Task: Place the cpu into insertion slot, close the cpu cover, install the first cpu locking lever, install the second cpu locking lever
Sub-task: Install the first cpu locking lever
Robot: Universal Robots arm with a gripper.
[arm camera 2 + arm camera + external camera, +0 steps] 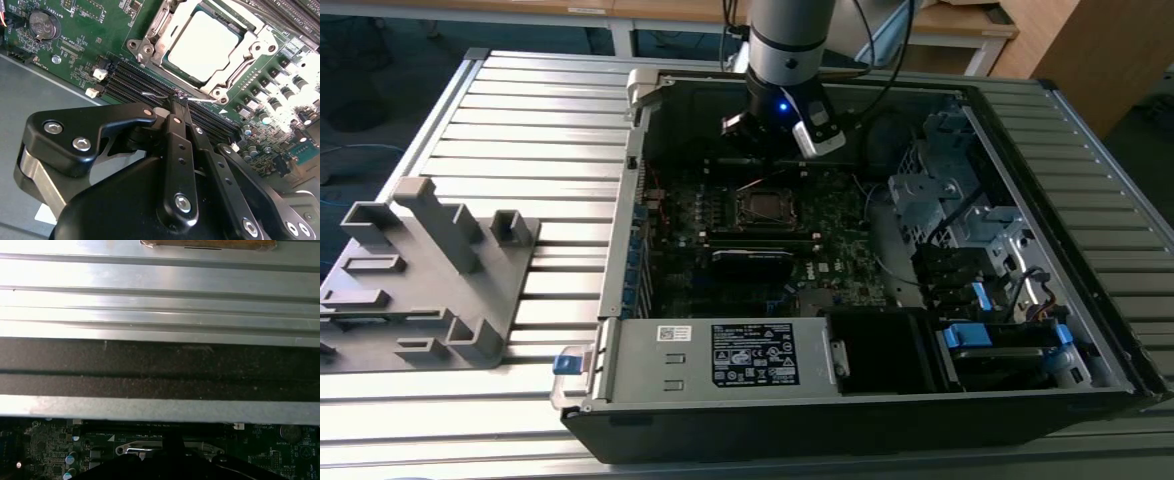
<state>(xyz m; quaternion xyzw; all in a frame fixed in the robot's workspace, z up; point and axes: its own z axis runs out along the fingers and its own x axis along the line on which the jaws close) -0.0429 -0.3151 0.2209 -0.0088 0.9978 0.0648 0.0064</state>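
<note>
Lever-locking step, as judged: the claw (179, 102) should bear squarely on the thin wire lever (152, 93) and press steadily. That way the wire hooks under its catch without slipping onto the memory slots (132, 80). The claw's fingers are drawn together, tips at the wire; whether they pinch it cannot be told. Just beyond, the chip (202, 45) sits in its socket (738, 207) under the lowered cover (167, 31), on the circuit board (85, 30).

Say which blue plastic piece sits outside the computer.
The blue tab on the outer corner of the case, at the exterior view's left; the other blue pieces sit inside.
</note>
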